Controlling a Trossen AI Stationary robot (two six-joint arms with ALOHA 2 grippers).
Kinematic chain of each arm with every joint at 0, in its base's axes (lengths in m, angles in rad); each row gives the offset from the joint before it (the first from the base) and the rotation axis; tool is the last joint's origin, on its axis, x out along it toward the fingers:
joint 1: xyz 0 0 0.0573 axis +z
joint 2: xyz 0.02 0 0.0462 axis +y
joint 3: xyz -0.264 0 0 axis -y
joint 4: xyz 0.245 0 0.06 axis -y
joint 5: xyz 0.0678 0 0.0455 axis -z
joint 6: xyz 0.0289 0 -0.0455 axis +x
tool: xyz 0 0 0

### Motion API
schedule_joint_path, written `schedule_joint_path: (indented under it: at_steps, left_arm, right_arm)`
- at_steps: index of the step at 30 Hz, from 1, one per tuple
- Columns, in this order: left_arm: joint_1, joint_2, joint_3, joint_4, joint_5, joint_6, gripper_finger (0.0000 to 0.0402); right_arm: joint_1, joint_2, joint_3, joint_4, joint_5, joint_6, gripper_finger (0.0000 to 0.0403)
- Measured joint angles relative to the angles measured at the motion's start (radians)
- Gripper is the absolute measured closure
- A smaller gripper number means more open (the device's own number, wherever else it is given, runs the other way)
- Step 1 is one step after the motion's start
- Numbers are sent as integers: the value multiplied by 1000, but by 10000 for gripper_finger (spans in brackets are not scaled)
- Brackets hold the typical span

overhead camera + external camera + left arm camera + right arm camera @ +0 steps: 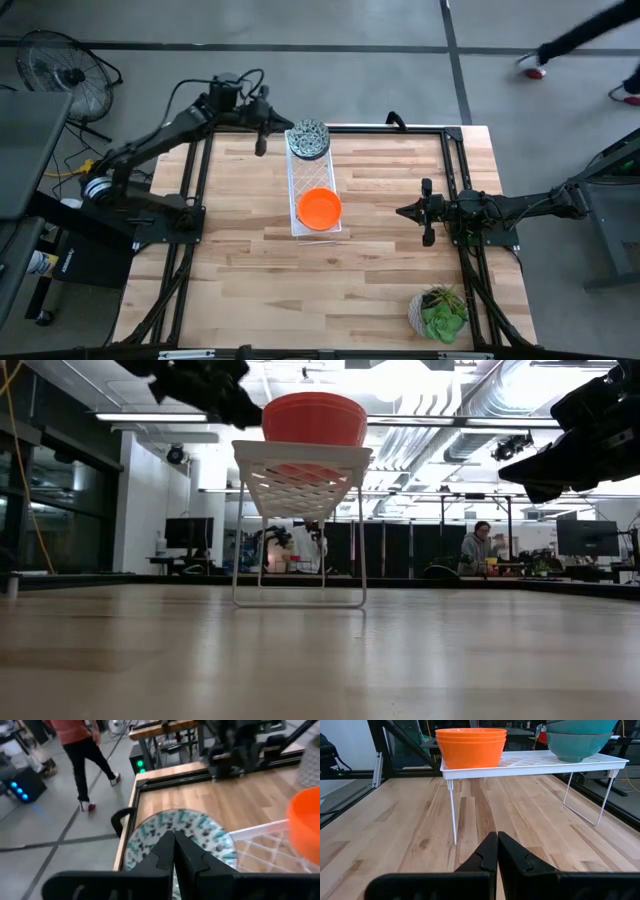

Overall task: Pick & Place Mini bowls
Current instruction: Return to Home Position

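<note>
Left claw (262, 141): fingers pressed together, nothing between them. It hangs off the table (250, 260) at the rack's far end, just beside the patterned bowls (308, 139), on their left. The wrist view looks over the closed tips onto the inside of the top patterned bowl.

Right claw (403, 211): fingers also tight together and empty. It sits above the right side of the table, well apart from the rack (312, 178), pointing at its long side.

Bowls: all on the white rack. Orange bowls (320, 208) are nested in one stack at the near end; three rims show in the right wrist view. The patterned ones are stacked at the far end; I cannot count them for certain. Bare lattice lies between the two stacks.

Plant (440, 312) at the near right corner. A person (82, 750) is on the floor beyond the far edge.
</note>
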Motion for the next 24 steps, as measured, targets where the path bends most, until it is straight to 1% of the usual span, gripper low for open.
schedule_joint_path:
  at_steps: [4, 8, 12, 13, 16, 17, 18, 21, 24]
  left_arm:
    - [-24, -103, -42, -42, 9, 31, 401]
    - [-60, -264, -186, -24, -44, 35, 401]
    - [-126, -468, -403, 112, -134, -45, 401]
    - [-150, -521, -464, 144, -174, -73, 401]
    - [-230, -673, -646, 273, -348, -216, 401]
    - [-257, -716, -701, 317, -381, -248, 401]
    - [-285, -760, -758, 364, -407, -261, 401]
    - [-364, -871, -891, 461, -438, -273, 401]
    - [-438, -1002, -986, 481, -514, -338, 401]
  right_arm:
    - [0, 0, 0, 0, 0, 0, 402]
    - [0, 0, 0, 0, 0, 0, 402]
    - [0, 0, 0, 0, 1, 0, 402]
    - [0, 0, 0, 0, 0, 0, 402]
    - [0, 0, 0, 0, 0, 0, 402]
    - [0, 0, 0, 0, 0, 0, 402]
    - [0, 0, 0, 0, 0, 0, 402]
    - [0, 0, 0, 0, 0, 0, 402]
    - [0, 0, 0, 0, 0, 0, 402]
